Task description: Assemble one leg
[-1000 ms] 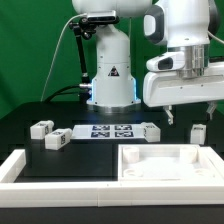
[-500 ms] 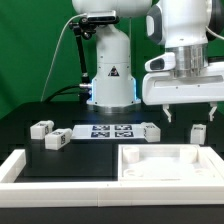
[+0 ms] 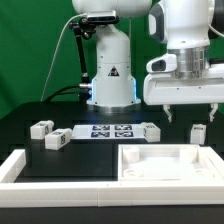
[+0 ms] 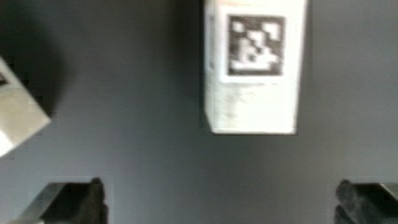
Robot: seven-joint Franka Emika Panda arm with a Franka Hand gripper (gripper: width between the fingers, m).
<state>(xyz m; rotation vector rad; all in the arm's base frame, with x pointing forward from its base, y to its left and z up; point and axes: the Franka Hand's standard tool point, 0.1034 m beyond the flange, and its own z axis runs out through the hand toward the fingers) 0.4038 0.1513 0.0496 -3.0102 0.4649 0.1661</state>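
Note:
A leg (image 3: 198, 132), a small white block with a black-and-white tag, stands on the black table at the exterior view's right. My gripper (image 3: 192, 116) hangs just above it, open and empty. In the wrist view the same leg (image 4: 253, 65) lies ahead of the open gripper (image 4: 221, 205), with one dark fingertip (image 4: 71, 200) at each side and nothing between them. Three more legs lie on the table: two at the exterior view's left (image 3: 40, 128) (image 3: 56, 140) and one by the marker board's end (image 3: 150, 130).
The marker board (image 3: 105, 131) lies at mid table. A large white rimmed tray-like part (image 3: 165, 160) sits in front of the leg. A white fence (image 3: 20, 165) runs along the front. Another white part's edge (image 4: 15, 105) shows in the wrist view.
The gripper has hardly shifted, staying over the right-hand leg. It stays open. No part has moved.

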